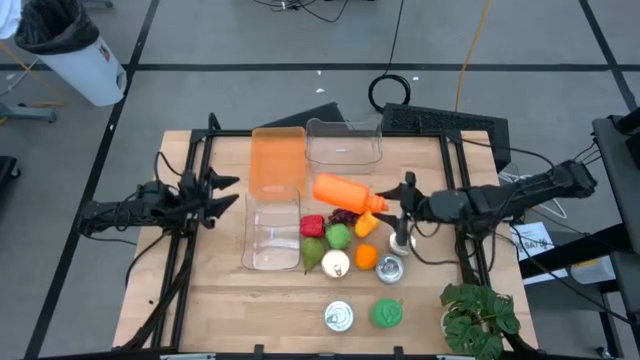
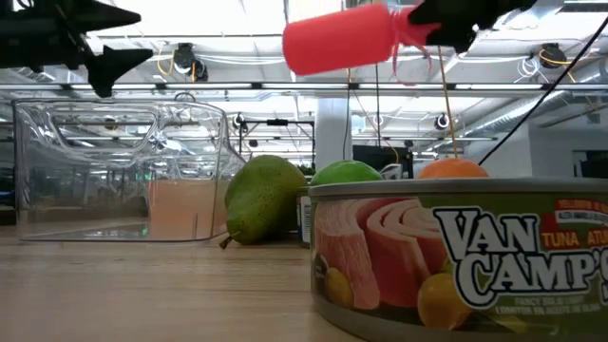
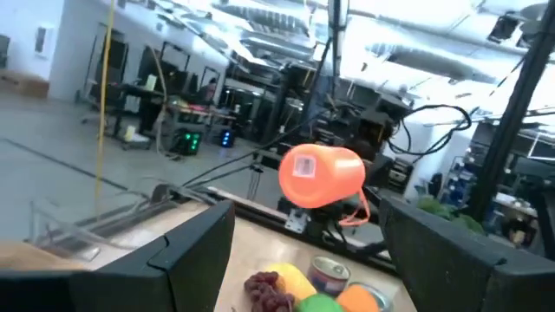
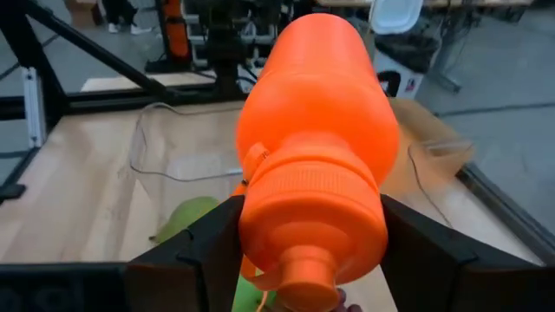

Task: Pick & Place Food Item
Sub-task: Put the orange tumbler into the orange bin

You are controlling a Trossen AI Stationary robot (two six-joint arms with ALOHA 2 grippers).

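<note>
Right end effector [image 4: 303, 251] grips orange bottle [image 4: 316, 139] aloft.

A can [image 2: 461, 256] lying on the desk [image 2: 142, 290] shows large cream letters reading "VAN CAMP'S". Smaller print at its upper right reads "TUNA". The bottle's [image 3: 321, 176] label is too blurred to read.

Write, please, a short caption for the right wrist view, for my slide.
Right gripper holds an orange bottle by its cap end, above the wooden table.
</note>
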